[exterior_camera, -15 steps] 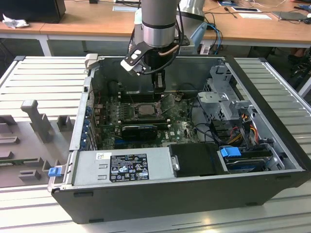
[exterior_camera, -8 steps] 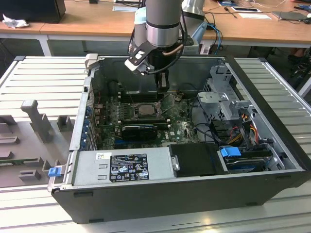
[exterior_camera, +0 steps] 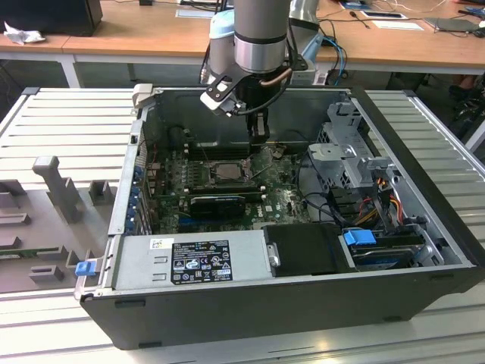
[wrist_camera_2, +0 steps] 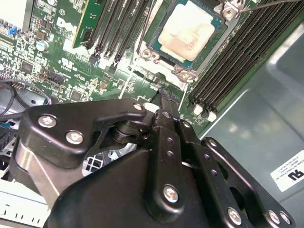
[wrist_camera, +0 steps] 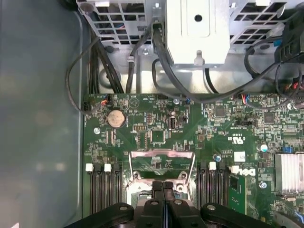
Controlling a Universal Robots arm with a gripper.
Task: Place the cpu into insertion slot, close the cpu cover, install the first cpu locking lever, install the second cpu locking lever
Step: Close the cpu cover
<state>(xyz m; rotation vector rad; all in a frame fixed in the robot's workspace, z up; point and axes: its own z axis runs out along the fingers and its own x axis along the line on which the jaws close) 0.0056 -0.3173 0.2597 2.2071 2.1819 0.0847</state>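
Gripper (wrist_camera_2: pixel 164 93), fingers pinched together and empty, tip just beside raised cpu cover (wrist_camera: pixel 161 159); cpu (wrist_camera_2: pixel 186 29) already seated. Press the cover's free edge squarely, without slipping.

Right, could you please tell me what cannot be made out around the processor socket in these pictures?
1. First wrist view: the black gripper hides part of the dull-silver windowed cpu cover, so contact between them is unclear.
2. Second wrist view: the thin metal rod beside the pale silvery square cpu is cut off by the picture's edge.
3. Exterior view: the dark square insertion slot is too small for detail; the grey arm blocks what lies behind it.
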